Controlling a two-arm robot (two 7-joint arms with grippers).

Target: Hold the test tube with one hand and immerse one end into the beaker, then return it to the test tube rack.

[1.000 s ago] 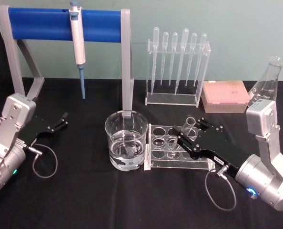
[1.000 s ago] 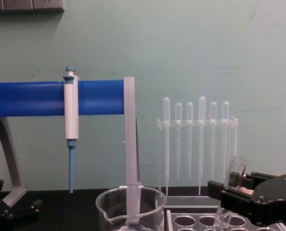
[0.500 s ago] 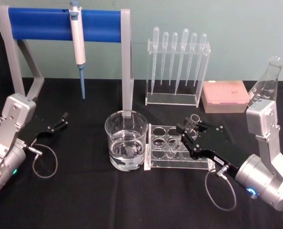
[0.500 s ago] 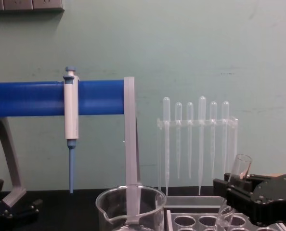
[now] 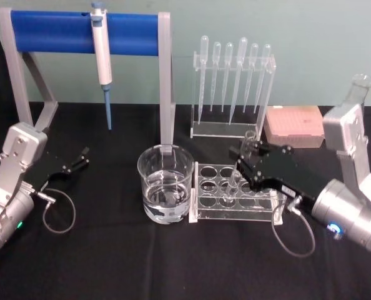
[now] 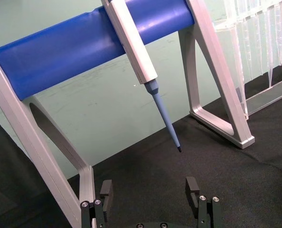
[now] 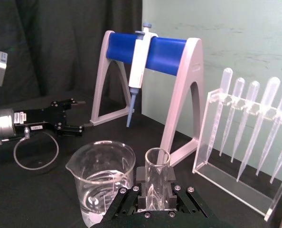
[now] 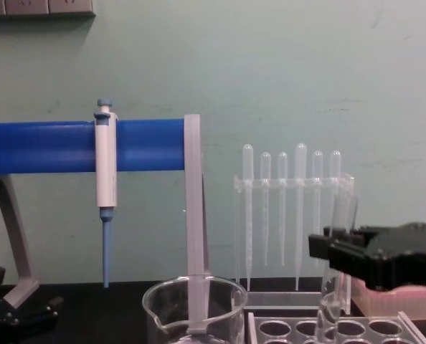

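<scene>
My right gripper (image 5: pixel 247 157) is shut on the test tube (image 5: pixel 240 167), a clear glass tube held nearly upright with its rounded end still in the clear rack (image 5: pixel 218 211). Seen from the chest, the test tube (image 8: pixel 333 279) rises through the right gripper (image 8: pixel 329 252), its rim above the jaws. Looking along the right wrist, the test tube (image 7: pixel 156 179) stands clamped in the right gripper (image 7: pixel 155 202), and the beaker (image 7: pixel 102 180) sits to its left. The beaker (image 5: pixel 165 184) holds water, left of the rack. At the left, my left gripper (image 5: pixel 82 157) rests open near the table.
A blue-barred stand (image 5: pixel 79 31) carries a white-and-blue pipette (image 5: pixel 102 56) at the back left. An acrylic rack of plastic droppers (image 5: pixel 232 81) and a pink box (image 5: pixel 295 125) stand at the back right. A glass flask (image 5: pixel 359 84) is behind my right arm.
My right gripper has risen with the test tube and swung it from a tilt to nearly upright; its lower end is still in a rack hole. The left arm stayed still.
</scene>
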